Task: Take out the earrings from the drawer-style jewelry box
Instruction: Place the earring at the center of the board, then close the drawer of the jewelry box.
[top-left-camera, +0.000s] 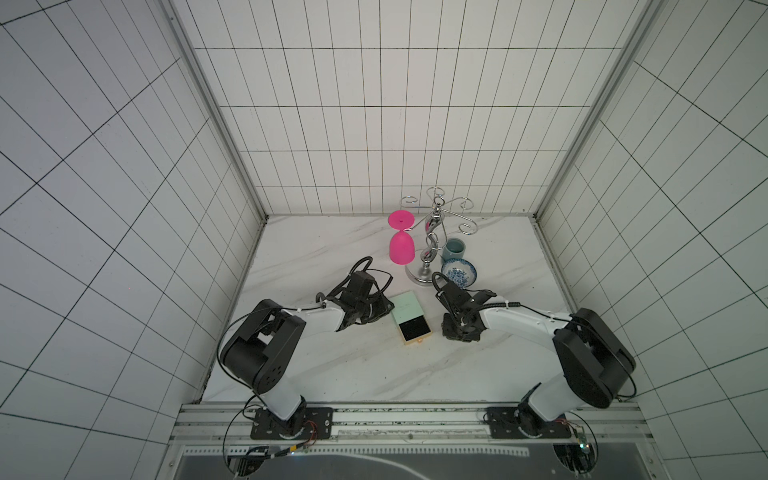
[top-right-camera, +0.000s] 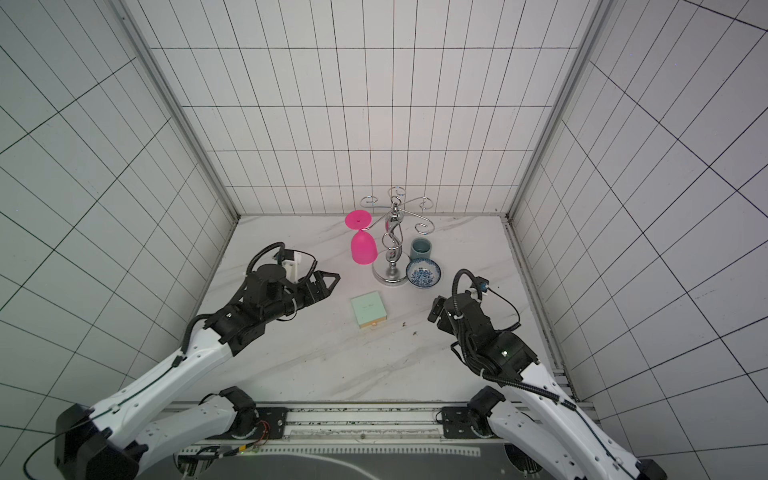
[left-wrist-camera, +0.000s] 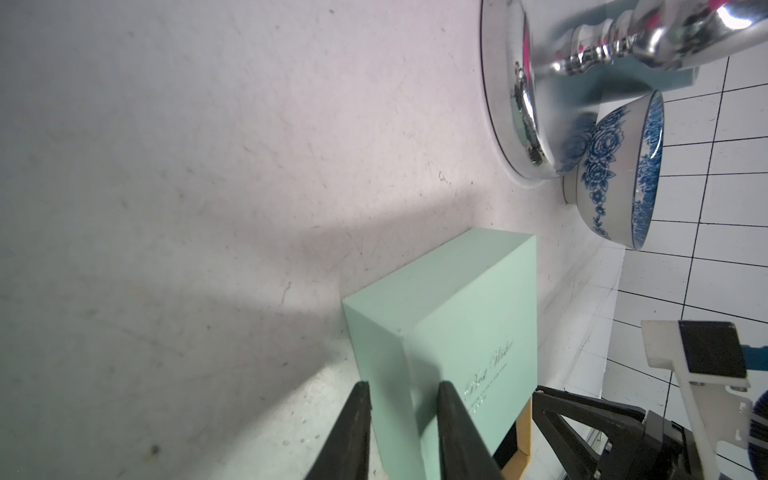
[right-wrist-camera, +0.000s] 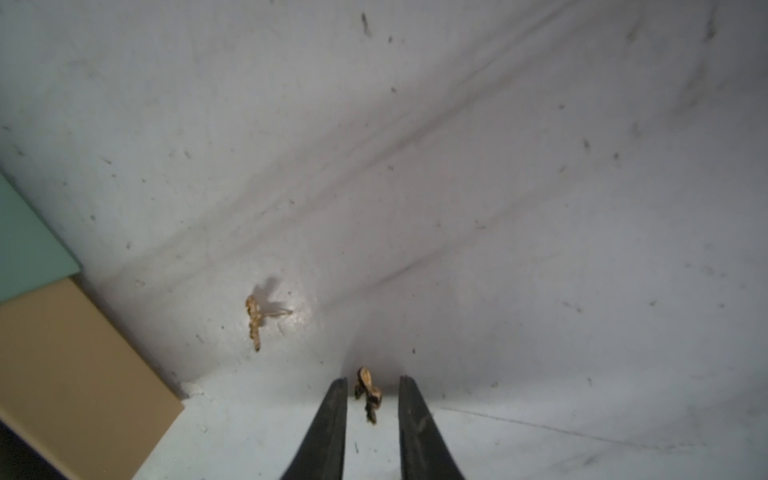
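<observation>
my left gripper (left-wrist-camera: 404, 388) clamps the drawer-style jewelry box (left-wrist-camera: 469, 316) by its sleeve, mid-bench (right-wrist-camera: 498, 208). my right gripper (right-wrist-camera: 372, 382) stands open. both earrings (right-wrist-camera: 254, 322) lie on the bench beside the box, one between the right fingers. judged: release step. next, lift straight clear.

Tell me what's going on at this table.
The left gripper is clamped on the mint-green sleeve of the jewelry box, holding it on the table. The drawer is pulled out and its black lining looks empty in a top view. One earring lies loose on the table beside the drawer. The other earring lies between the parted jaws of the right gripper, which are not closed on it.
</observation>
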